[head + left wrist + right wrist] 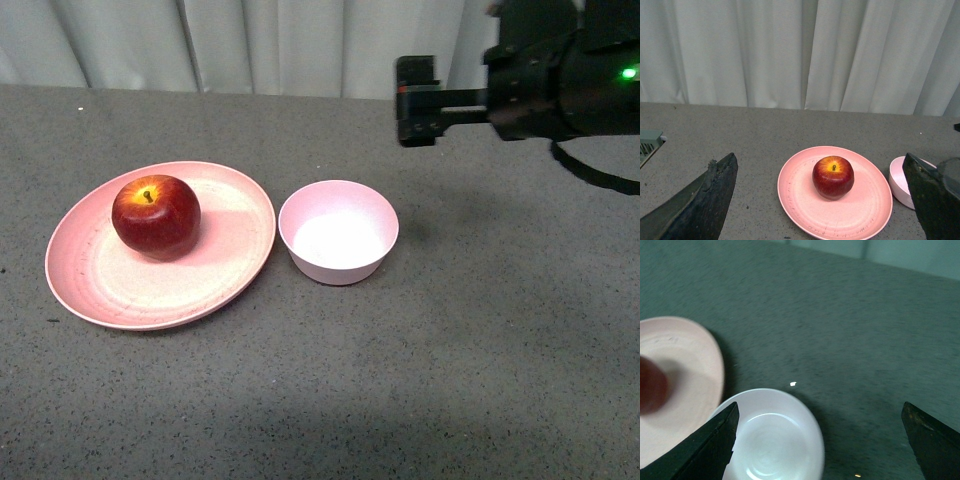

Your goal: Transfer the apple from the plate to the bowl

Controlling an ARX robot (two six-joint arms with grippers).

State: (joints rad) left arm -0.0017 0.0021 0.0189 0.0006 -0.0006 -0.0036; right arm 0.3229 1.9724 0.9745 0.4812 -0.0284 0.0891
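The dark-red apple (155, 215) sits upright on the back left part of the wide salmon-pink plate (225, 255). Just right of the plate, almost touching it, stands the small pale-pink bowl (338, 238), with nothing in it. My right gripper (417, 100) hovers open above the table behind and right of the bowl. In the right wrist view the bowl (772, 440) lies near one finger (710, 450) of that gripper (820, 410). My left gripper (820, 162) is open, out of the front view, and looks at the apple (833, 177) on the plate (840, 217).
The table (450, 350) is grey and speckled, and a pale curtain (250, 40) hangs along its far edge. A grey-green box (647, 142) shows at the edge of the left wrist view. The bowl (899, 180) shows beside the plate there.
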